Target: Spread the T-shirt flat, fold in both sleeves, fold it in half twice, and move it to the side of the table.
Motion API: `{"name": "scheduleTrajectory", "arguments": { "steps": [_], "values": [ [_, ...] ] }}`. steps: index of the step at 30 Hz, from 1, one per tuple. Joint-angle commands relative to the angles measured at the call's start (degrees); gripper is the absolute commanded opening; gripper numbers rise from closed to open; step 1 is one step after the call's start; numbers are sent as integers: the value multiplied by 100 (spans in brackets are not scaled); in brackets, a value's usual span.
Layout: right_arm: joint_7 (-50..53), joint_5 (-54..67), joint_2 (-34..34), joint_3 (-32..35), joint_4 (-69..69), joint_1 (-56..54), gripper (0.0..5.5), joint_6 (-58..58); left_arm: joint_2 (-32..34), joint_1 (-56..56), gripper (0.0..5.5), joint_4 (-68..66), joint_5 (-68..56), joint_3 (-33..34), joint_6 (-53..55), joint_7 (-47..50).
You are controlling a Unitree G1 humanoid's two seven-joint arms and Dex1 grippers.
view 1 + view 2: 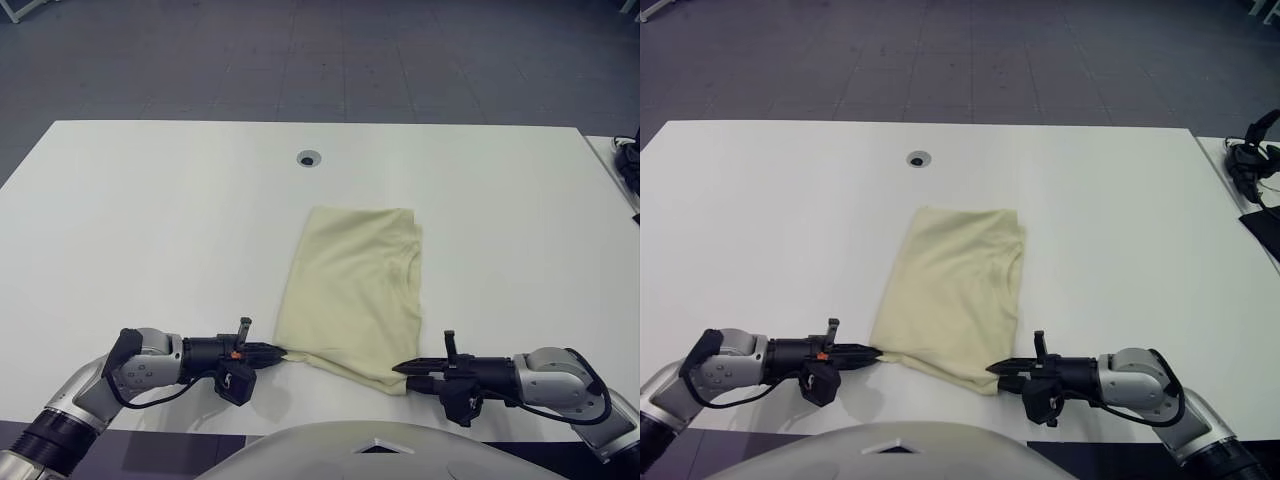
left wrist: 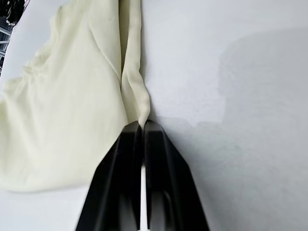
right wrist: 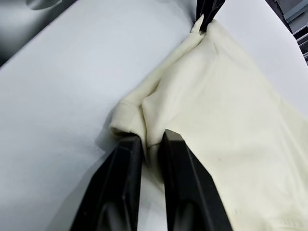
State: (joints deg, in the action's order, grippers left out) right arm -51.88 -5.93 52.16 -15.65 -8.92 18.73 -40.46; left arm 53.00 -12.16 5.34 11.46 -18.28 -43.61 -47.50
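**Shirt** (image 1: 350, 290): pale yellow and already folded to a narrow oblong. It lies on the white desk (image 1: 150, 220), a little right of centre and toward the near edge. The long axis runs near to far. The far edge is flat and stops short of the cable hole (image 1: 309, 158).

**Left fingers** (image 1: 265, 352): low over the desk at the shirt's near left corner, pointing right. They are pressed together with a tuck of cloth pinched at the tips.

**Right fingers** (image 1: 412, 368): at the near right corner, pointing left. They are clamped on a rolled bit of hem. A slim gap shows between them in the right wrist view, probably only the cloth's thickness.

**Relation:** both arms hold the near edge, one at each corner and equally close. The whole shirt lies beyond them toward the far side.

**Step, as judged:** a half fold along the long axis. The near edge would be carried up and over to the far edge, with both corners level so the edges meet.
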Motion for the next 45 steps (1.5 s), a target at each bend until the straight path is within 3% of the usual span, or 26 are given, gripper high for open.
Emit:
{"name": "scheduleTrajectory", "arguments": {
  "steps": [1, 7, 14, 20, 25, 29, 33, 39, 45],
  "values": [
    [-251, 411, 186, -35, -97, -39, 3, 455, 242, -212, 0, 113, -266, -129, 410, -355],
    [-968, 2599, 487, 307, -684, -69, 1, 2082, 1005, -929, 0, 1221, -2147, 194, 1975, -1097],
    [-1546, 4726, 877, 1118, -1880, 634, 1, 3624, 1658, -2331, 0, 2768, -4075, 1917, 2950, -1534],
    [-1716, 5755, 787, 2285, -2754, 1565, 1, 4236, 1210, -3768, 0, 3788, -4971, 3804, 3348, -2386],
    [-1808, 5683, 598, 2642, -3028, 1845, 1, 4469, 958, -4061, 0, 3972, -5122, 4464, 3672, -2992],
    [-1834, 5046, 501, 2416, -2819, 1585, 1, 4515, 1155, -3346, 0, 3597, -4978, 4264, 4015, -3109],
    [-1721, 4544, 317, 2111, -2331, 747, 1, 4555, 1295, -1701, 0, 2958, -4934, 3514, 4480, -2900],
    [-1570, 4164, -74, 1688, -1279, -995, 1, 4807, 504, 1261, 0, 1698, -4414, 1978, 5236, -2459],
    [-1688, 3647, -397, 1278, -284, -1961, 1, 4863, -177, 2465, 0, 635, -3881, 1206, 5420, -2505]
  ]
}}
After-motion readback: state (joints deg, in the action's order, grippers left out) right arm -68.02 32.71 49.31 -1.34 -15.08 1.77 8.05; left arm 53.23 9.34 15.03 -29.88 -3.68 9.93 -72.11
